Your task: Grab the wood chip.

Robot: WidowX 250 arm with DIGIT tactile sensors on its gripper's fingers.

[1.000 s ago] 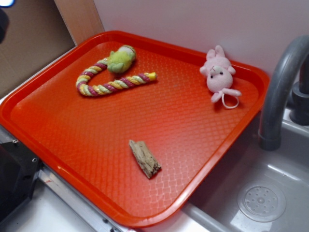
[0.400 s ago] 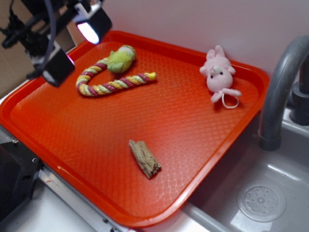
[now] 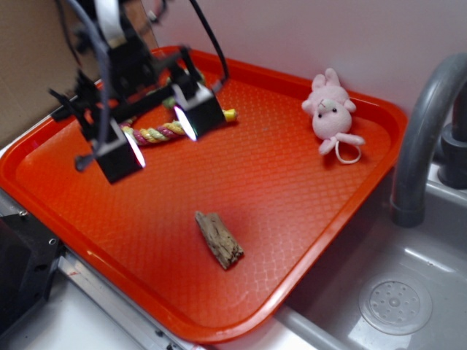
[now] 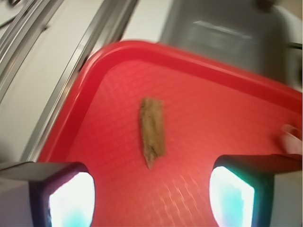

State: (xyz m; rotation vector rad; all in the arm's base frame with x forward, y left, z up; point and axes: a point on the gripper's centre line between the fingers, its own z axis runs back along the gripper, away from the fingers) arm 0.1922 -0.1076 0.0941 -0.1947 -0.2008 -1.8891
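The wood chip (image 3: 219, 239), a rough grey-brown oblong with jagged ends, lies flat on the red tray (image 3: 306, 219) near its front edge. In the wrist view the wood chip (image 4: 152, 130) lies lengthwise ahead of the fingers, centred between them. My gripper (image 3: 162, 137) hangs open above the tray's left-middle, up and to the left of the chip, clear of it. Its two glowing pads (image 4: 72, 201) stand wide apart with only bare tray between them.
A striped rope toy (image 3: 157, 132) with a green plush end lies partly behind the gripper. A pink plush bunny (image 3: 330, 113) sits at the tray's far right. A grey faucet (image 3: 419, 138) and sink (image 3: 398, 299) lie to the right, a black block (image 3: 22, 270) at front left.
The gripper came in from the upper left and dropped down and rightward over the tray, now covering part of the rope toy. The wood chip has not moved.
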